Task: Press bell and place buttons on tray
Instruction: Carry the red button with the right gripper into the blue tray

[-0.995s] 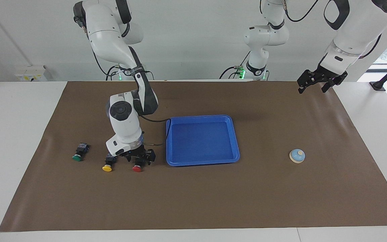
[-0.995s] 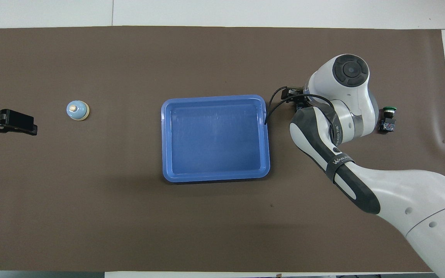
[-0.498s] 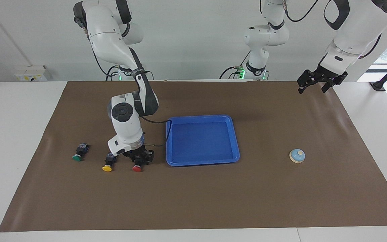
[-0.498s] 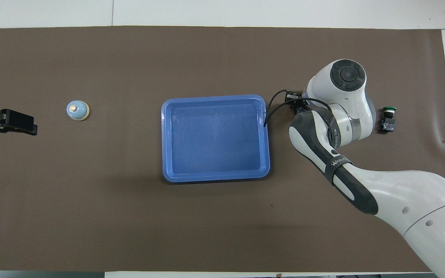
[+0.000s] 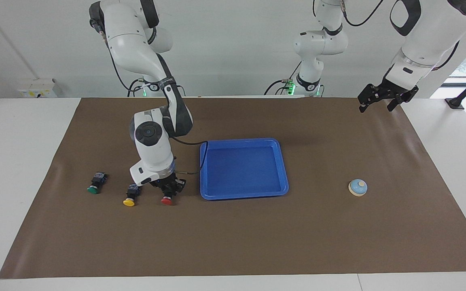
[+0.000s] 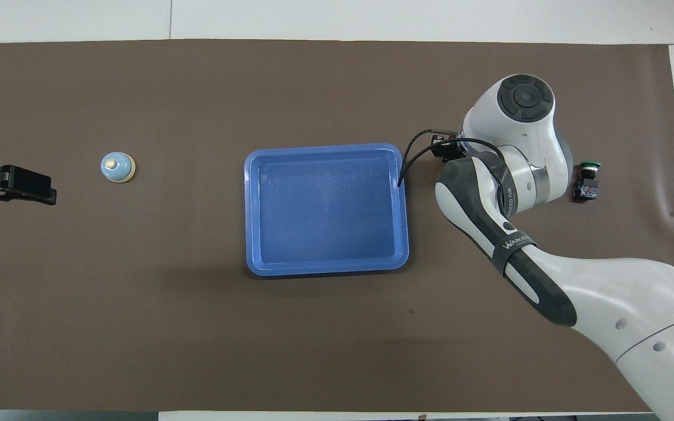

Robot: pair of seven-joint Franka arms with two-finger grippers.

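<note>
The red button (image 5: 166, 199) is beside the blue tray (image 5: 244, 196) on the side toward the right arm's end of the table. My right gripper (image 5: 168, 191) is shut on its black body, with the cap just above the mat. The yellow button (image 5: 130, 200) and the green button (image 5: 94, 186) lie on the mat further toward that end. In the overhead view the right arm covers the red and yellow buttons, and only the green button (image 6: 588, 178) shows. The bell (image 5: 357, 187) (image 6: 117, 167) sits toward the left arm's end. My left gripper (image 5: 375, 107) (image 6: 33, 188) waits open, raised over the mat's edge there.
A brown mat (image 5: 233, 242) covers the table. The tray (image 6: 325, 268) has nothing in it. A black cable (image 5: 188, 144) loops from the right wrist to beside the tray's corner. The left arm's base (image 5: 310, 81) stands at the robots' end of the table.
My right gripper closed on the red button. The right wrist shifted a little. The left arm has not moved.
</note>
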